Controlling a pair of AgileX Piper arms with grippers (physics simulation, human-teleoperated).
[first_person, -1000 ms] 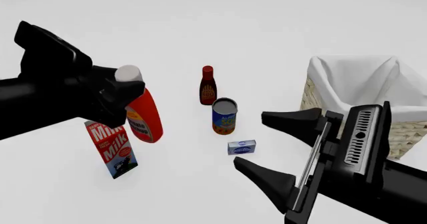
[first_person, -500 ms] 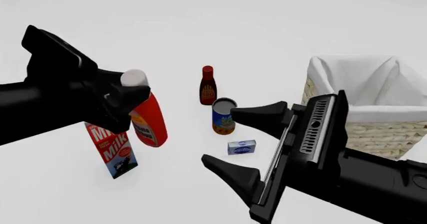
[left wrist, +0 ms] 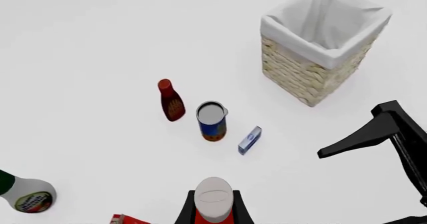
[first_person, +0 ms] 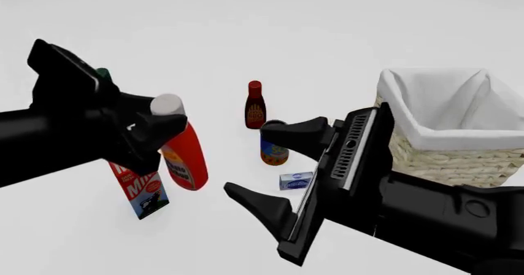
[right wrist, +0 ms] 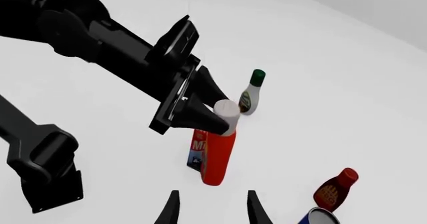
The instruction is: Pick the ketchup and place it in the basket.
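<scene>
Both fingers of the left pincer [first_person: 164, 126] pinch the ketchup [first_person: 185, 158] just under its cap.

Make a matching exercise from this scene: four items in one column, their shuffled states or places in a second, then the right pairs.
Items:
1. ketchup
2. basket
3. right pincer
4. blue can

States:
A. open, holding nothing
B. lined with white cloth, nothing inside
C. gripped near its white cap by the left pincer
D. standing on the table beside the dark brown-red bottle

Pairs: 1-C, 2-B, 3-A, 4-D
</scene>
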